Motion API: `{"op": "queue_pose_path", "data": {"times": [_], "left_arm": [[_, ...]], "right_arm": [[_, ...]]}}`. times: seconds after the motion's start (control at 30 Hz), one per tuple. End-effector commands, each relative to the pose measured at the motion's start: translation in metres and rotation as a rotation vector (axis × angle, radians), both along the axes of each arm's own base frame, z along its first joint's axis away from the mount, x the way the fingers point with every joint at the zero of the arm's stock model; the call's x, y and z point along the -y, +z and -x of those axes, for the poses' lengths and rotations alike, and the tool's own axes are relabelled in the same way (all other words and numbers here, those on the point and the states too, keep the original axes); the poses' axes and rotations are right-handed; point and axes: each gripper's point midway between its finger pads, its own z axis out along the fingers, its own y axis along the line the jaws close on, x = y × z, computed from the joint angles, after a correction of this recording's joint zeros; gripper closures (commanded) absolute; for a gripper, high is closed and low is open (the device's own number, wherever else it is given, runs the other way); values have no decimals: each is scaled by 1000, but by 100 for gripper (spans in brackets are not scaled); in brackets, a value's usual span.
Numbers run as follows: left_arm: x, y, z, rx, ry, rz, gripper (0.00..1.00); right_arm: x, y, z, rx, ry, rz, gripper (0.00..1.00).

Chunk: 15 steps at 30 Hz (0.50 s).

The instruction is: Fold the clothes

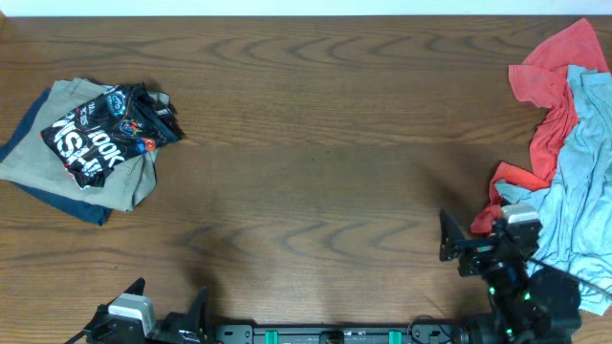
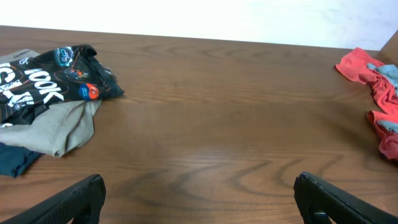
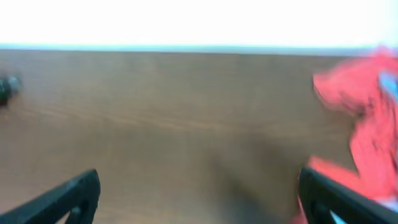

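The black jersey (image 1: 107, 134) with white lettering lies folded on top of tan trousers at the far left of the table; it also shows in the left wrist view (image 2: 43, 84). My left gripper (image 1: 164, 306) is open and empty at the table's front edge, well clear of the jersey; its fingers frame bare wood in the left wrist view (image 2: 199, 196). My right gripper (image 1: 467, 229) is open and empty at the front right, just left of the red and blue pile. The right wrist view (image 3: 199, 193) is blurred.
Tan trousers (image 1: 57, 153) lie under the jersey, over a dark blue garment (image 1: 86, 210). A heap of red cloth (image 1: 555, 86) and light-blue cloth (image 1: 583, 191) lies at the right edge, also seen in the left wrist view (image 2: 373, 81).
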Motion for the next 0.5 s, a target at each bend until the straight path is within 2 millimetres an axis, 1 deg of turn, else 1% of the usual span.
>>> {"op": "queue_pose_path", "data": {"times": [0.0,0.1,0.23,0.33,0.47], "left_arm": [[-1,-1,0,-2,8,-2,2],[-1,-1,0,-2,8,-2,2],[-1,-1,0,-2,8,-2,2],[-1,-1,0,-2,8,-2,2],[-1,-1,0,-2,8,-2,2]], "right_arm": [[-4,4,-6,137,18,-15,1],[-3,14,-15,265,5,-24,1],[-3,11,-28,383,0,-2,1],[-4,-4,-34,427,0,4,1],[-1,-31,-38,339,-17,53,1]]}}
